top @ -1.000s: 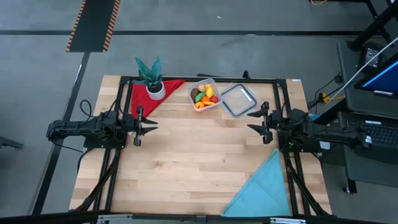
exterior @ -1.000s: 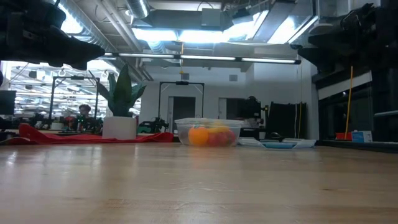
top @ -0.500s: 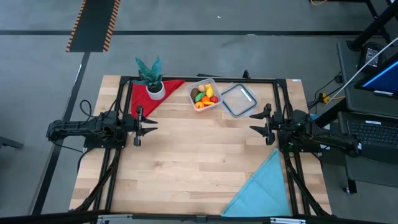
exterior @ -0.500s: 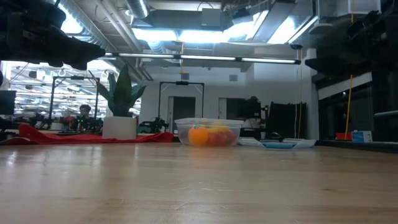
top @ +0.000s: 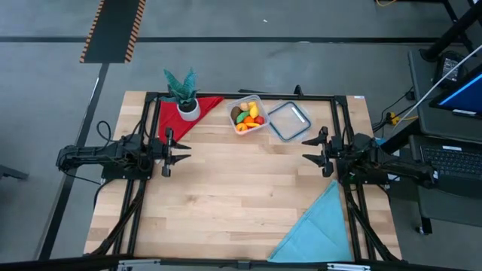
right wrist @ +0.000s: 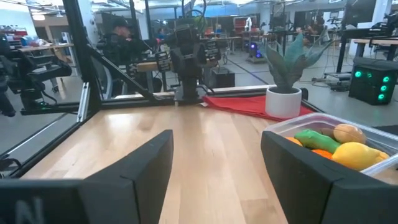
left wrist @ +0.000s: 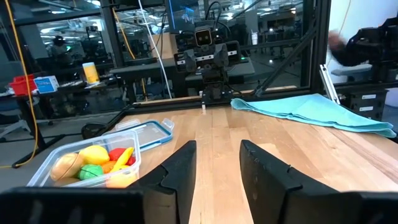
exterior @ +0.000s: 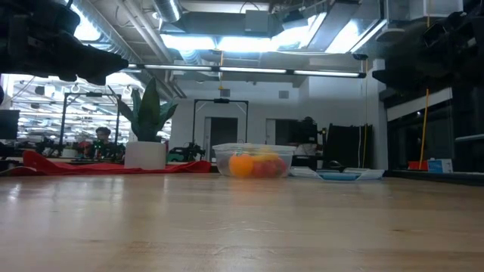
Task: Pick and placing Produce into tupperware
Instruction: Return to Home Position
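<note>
The clear tupperware (top: 263, 126) stands on its base on the table near the middle of the far edge. The produce (top: 247, 117) lies inside it as orange, yellow, red, green and brown pieces, also seen in the low view (exterior: 253, 165). My left gripper (top: 186, 150) hovers open at the table's left side and points toward the right. My right gripper (top: 306, 148) hovers open at the right side and points left. Both are well short of the tupperware, with nothing between their fingers. Each wrist view shows the filled tupperware (left wrist: 43, 169) (right wrist: 280, 134) off to one side.
A flat clear lid with a blue rim (top: 289, 120) lies just right of the tupperware. A potted plant (top: 184, 94) stands on a red cloth (top: 177, 120) at the far left. A light blue cloth (top: 320, 229) covers the near right corner. Bare wood lies between the grippers.
My right arm has barely moved, with its gripper staying in about the same spot. The tupperware and the produce have not moved.
</note>
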